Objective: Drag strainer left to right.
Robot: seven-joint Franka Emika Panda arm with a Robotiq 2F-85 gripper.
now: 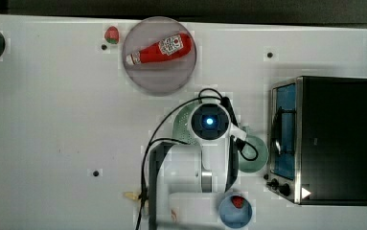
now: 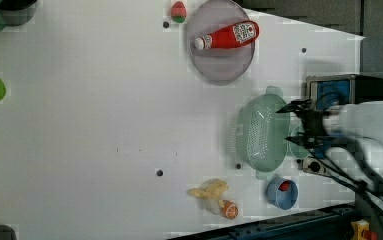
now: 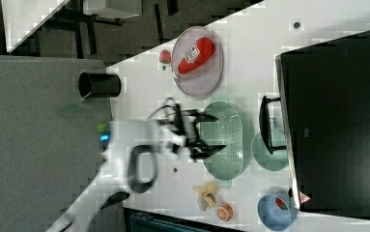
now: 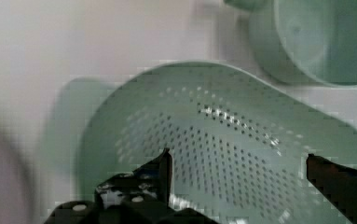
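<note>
A wide white tabletop (image 2: 79,125) spreads under me, scattered with kitchen things: a grey round plate (image 2: 218,70) carrying a red plastic ketchup bottle (image 2: 227,36) toward the left view's top, a black toaster oven (image 1: 334,139) at the top view's right, a small blue bowl (image 2: 281,193) and some toy banana and orange pieces (image 2: 214,196) toward the left view's bottom. The pale mint-green oval plastic strainer (image 2: 261,134) sits between the plate and the blue bowl, with a smaller smooth round mint-green cup (image 3: 269,151) just beside it on the oven side. My gripper (image 3: 206,131) hangs over the strainer with its black fingers (image 4: 160,170) spread wide and nothing between them, poised above the perforated inside. I judge the strainer light, stiff and a bit slick, so it should slide easily on this surface but could skate or pivot if pushed off-centre. I would take hold of its thin rim wall, one finger inside and one outside, near the middle of a long side
</note>
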